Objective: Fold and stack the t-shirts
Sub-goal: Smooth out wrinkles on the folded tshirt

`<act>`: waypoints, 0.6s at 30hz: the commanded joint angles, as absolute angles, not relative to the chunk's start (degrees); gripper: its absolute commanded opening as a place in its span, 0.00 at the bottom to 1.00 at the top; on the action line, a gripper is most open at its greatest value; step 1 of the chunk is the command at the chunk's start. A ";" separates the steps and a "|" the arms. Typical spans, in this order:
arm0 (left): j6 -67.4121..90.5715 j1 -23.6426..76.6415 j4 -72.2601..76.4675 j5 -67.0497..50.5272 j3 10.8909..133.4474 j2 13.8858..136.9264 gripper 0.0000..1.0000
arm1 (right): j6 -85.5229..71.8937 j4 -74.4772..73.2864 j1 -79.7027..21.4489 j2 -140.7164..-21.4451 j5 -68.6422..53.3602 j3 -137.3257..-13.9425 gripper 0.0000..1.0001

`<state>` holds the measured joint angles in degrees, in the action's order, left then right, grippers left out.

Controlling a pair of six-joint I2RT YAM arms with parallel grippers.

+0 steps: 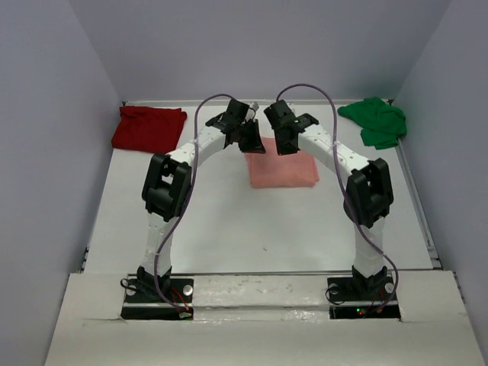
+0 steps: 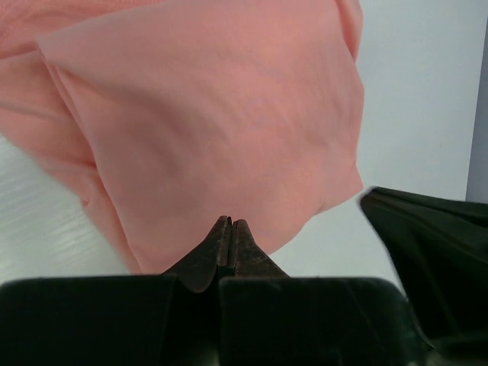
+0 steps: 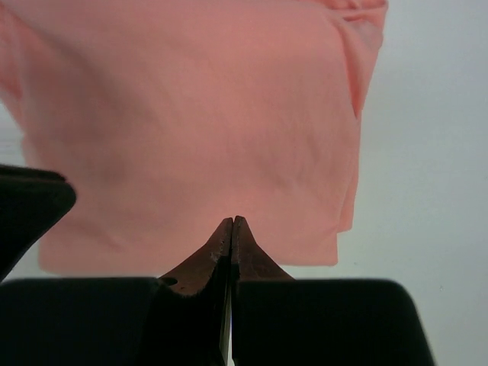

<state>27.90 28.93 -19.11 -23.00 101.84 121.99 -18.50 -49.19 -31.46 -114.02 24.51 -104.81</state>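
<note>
Both arms arched inward over the middle of the counter, their wrists nearly meeting above the far half of it.

Left gripper: fingers pressed together tip to tip, nothing between them. Right gripper: fingers likewise pressed together and holding nothing. In the top view the two grippers stood just beside each other. Each wrist view caught a dark part of the other arm at its edge.

Salmon-pink t-shirt: lay flat on the counter near the centre, folded into a rough rectangle with layered edges showing along one side. Both grippers hung over its far edge. In each wrist view the closed tips pointed at the cloth near one border. Whether either tip touched the fabric could not be told.

Dark red t-shirt: lay in the far left corner of the counter as a loosely squared, flattened heap, well apart from the pink one.

Bright green t-shirt: lay in the far right corner, bunched and crumpled with uneven lobes, well apart from the other two.

None of the three shirts lay on another; each rested on the counter by itself. Cables looped from each wrist down to the arm bases at the near edge.
</note>
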 commanded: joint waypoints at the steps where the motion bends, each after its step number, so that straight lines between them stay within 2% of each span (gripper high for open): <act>1: 26.19 29.09 -21.09 -27.24 106.69 125.15 0.00 | -15.38 -51.07 -29.89 -120.40 30.23 -109.42 0.00; 9: 26.02 27.86 -22.59 -29.97 113.28 131.74 0.00 | -13.28 -50.19 -25.75 -125.41 28.74 -114.34 0.00; 18: 27.25 26.02 -22.77 -30.41 115.84 136.75 0.00 | -12.48 -49.40 -22.24 -127.79 26.73 -114.17 0.00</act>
<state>27.03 27.24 -21.89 -28.40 113.30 136.18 -13.63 -50.52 -22.85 -127.04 27.42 -112.92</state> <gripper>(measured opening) 0.011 0.009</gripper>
